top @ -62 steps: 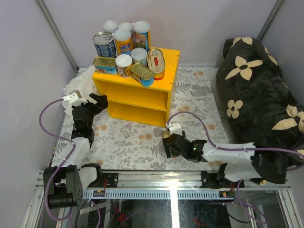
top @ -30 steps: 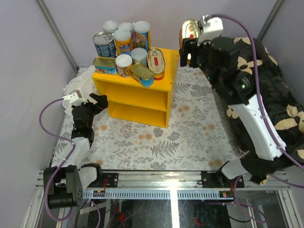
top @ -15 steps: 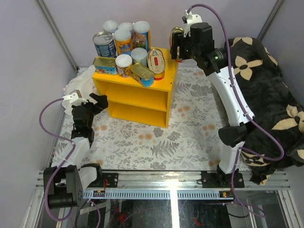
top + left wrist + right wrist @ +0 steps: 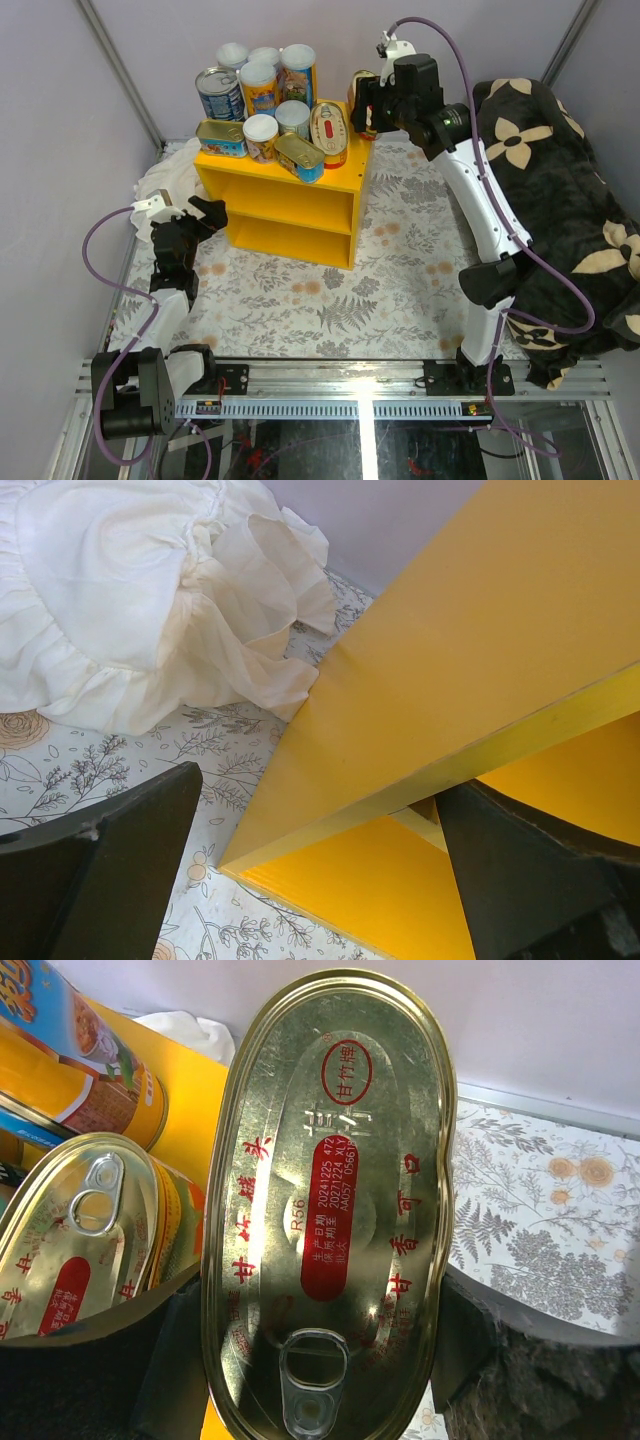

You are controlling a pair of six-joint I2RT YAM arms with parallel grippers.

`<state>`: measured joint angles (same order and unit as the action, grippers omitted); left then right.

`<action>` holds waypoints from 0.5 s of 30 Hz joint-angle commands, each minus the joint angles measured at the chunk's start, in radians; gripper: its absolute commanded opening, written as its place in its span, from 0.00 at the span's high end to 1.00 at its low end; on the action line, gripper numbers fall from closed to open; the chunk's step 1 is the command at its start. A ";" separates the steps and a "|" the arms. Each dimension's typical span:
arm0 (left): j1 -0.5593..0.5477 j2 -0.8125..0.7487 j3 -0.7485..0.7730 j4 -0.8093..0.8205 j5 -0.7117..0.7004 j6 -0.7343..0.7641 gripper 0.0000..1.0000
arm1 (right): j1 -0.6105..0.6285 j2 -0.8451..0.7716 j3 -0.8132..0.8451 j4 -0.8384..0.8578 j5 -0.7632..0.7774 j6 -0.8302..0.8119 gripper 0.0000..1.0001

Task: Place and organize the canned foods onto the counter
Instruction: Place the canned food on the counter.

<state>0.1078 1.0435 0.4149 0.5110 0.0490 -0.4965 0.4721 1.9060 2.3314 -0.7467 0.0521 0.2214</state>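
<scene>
- Hanging at the far right corner of the counter point(image 4: 290, 186), a gold oval tin point(image 4: 330, 1210) is clamped by its long sides in the right gripper point(image 4: 362, 106).
- The tin is held on edge, with its pull-tab lid turned toward the wrist camera. Whether it touches the counter top cannot be told.
- A second oval tin point(image 4: 327, 132) is seen lying flat on the counter top, just left of the held one.
- Two rectangular tins point(image 4: 300, 156) are set along the counter's front edge, with a short white-lidded can point(image 4: 260, 136) between them.
- Tall cylinders point(image 4: 298, 72) and a blue-labelled can point(image 4: 219, 93) are grouped at the counter's far left corner, close together.
- The left gripper point(image 4: 205, 212) is spread wide with nothing between its fingers. It is held low, just beside the counter's near left corner.
- A white cloth point(image 4: 130, 600) is bunched on the floral floor point(image 4: 400, 270) just left of the counter.
</scene>
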 commanded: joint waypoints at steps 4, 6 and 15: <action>0.008 0.007 0.022 -0.022 0.006 0.033 0.00 | -0.003 -0.009 0.013 0.136 -0.050 0.032 0.69; 0.010 0.007 0.023 -0.020 0.008 0.032 0.00 | -0.002 -0.017 -0.007 0.146 -0.050 0.037 0.65; 0.009 0.001 0.021 -0.022 0.008 0.035 0.00 | -0.003 -0.011 0.011 0.135 -0.046 0.050 0.50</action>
<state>0.1081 1.0435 0.4149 0.5110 0.0490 -0.4961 0.4713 1.9179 2.3058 -0.6952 0.0319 0.2546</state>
